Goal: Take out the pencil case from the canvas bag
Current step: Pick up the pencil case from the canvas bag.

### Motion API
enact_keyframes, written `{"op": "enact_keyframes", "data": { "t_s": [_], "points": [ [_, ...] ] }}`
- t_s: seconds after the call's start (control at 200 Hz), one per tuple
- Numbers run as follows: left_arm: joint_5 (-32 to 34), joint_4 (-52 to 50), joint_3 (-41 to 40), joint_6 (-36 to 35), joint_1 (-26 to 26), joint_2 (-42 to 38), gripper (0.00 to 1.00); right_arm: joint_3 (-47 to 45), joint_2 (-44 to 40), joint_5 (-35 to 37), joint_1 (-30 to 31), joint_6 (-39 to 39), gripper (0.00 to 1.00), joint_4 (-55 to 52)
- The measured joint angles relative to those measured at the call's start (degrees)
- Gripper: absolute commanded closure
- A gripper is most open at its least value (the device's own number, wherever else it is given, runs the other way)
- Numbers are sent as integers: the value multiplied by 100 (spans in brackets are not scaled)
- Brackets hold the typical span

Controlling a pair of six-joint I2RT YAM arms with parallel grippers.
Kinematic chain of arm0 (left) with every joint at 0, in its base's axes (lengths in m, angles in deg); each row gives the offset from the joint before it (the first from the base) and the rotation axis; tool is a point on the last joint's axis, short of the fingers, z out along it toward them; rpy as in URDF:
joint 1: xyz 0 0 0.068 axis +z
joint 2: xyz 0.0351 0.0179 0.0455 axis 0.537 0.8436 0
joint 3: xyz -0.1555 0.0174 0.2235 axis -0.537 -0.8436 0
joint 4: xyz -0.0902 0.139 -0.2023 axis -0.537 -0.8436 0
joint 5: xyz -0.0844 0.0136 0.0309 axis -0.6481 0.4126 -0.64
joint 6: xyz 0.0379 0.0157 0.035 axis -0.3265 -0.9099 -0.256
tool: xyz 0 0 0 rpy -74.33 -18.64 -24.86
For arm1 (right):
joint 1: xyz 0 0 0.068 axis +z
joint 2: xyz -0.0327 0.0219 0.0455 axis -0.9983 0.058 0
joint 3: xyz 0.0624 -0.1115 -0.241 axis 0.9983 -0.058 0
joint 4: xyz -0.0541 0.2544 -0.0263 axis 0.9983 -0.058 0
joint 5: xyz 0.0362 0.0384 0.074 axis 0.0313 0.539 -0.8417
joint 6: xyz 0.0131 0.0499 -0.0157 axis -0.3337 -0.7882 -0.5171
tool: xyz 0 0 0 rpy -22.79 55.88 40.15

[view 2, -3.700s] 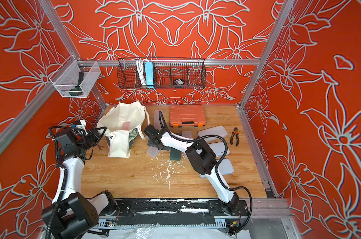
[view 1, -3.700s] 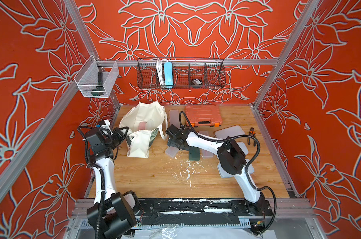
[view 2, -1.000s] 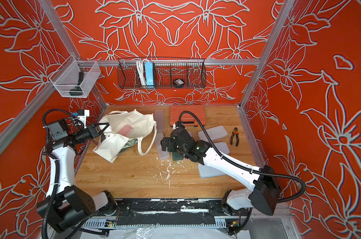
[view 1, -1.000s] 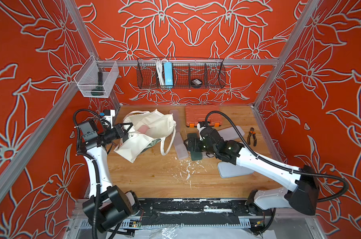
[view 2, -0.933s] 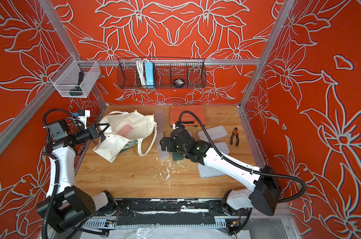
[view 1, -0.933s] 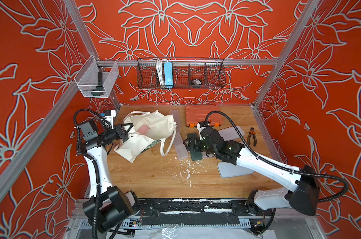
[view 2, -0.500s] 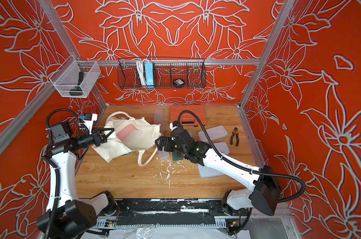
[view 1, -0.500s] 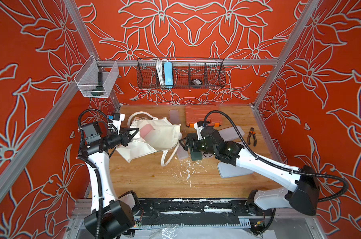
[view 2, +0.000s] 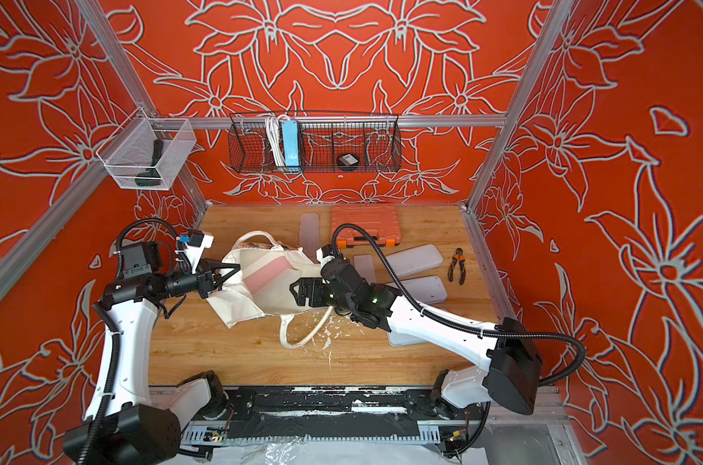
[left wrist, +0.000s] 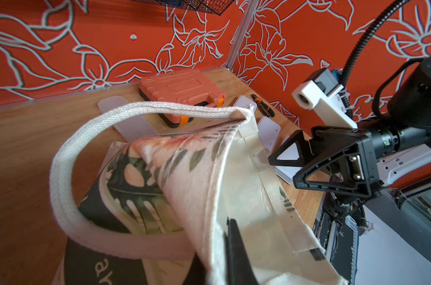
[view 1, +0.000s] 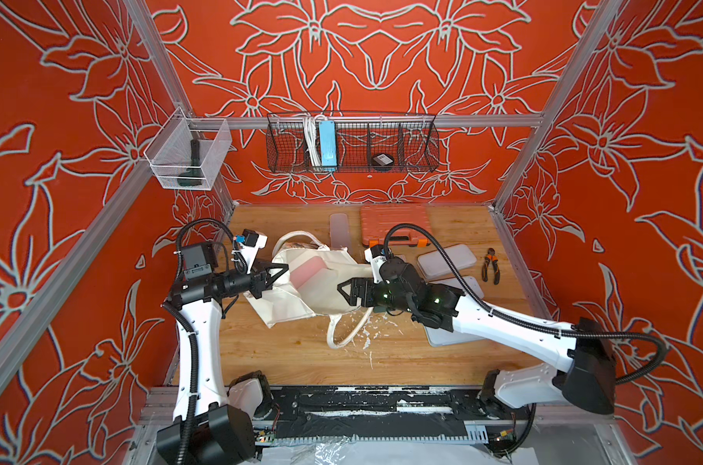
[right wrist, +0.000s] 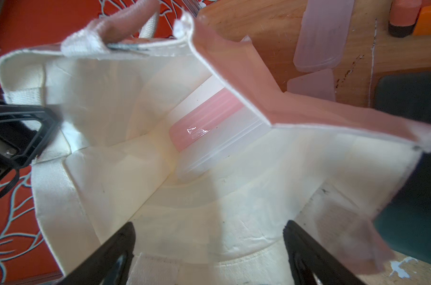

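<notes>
Pointing into the canvas bag [right wrist: 98,111], right gripper [right wrist: 208,225] wide open and empty, pink pencil case [right wrist: 197,123] lying deeper inside, untouched.

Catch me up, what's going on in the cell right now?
The left pincer is shut on the rim of the canvas bag, holding its mouth open. The right pincer, open, is at the mouth and aimed inside. The pink pencil case lies deep in the bag, not yet gripped.
</notes>
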Motion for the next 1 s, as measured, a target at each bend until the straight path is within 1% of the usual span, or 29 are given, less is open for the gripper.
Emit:
{"op": "enact_keyframes", "data": {
  "t_s": [0.25, 0.43, 0.6, 0.746, 1.001],
  "points": [
    [48, -313, -35, -977, -70, -28, 100, 0, 428, 223, 289, 22, 16, 92],
    [149, -343, -293, -1438, -107, -289, 100, 0, 669, 483, 535, 28, 17, 179],
    [153, -459, -304, -1672, -162, -321, 100, 22, 809, 863, 927, 162, 19, 295],
    [168, -584, -304, -1810, -221, -321, 100, 262, 1244, 1163, 1191, 380, 20, 282],
    [321, -765, -369, -2015, -267, -306, 100, 415, 1838, 1545, 1405, 601, 20, 251]
  ]
}}
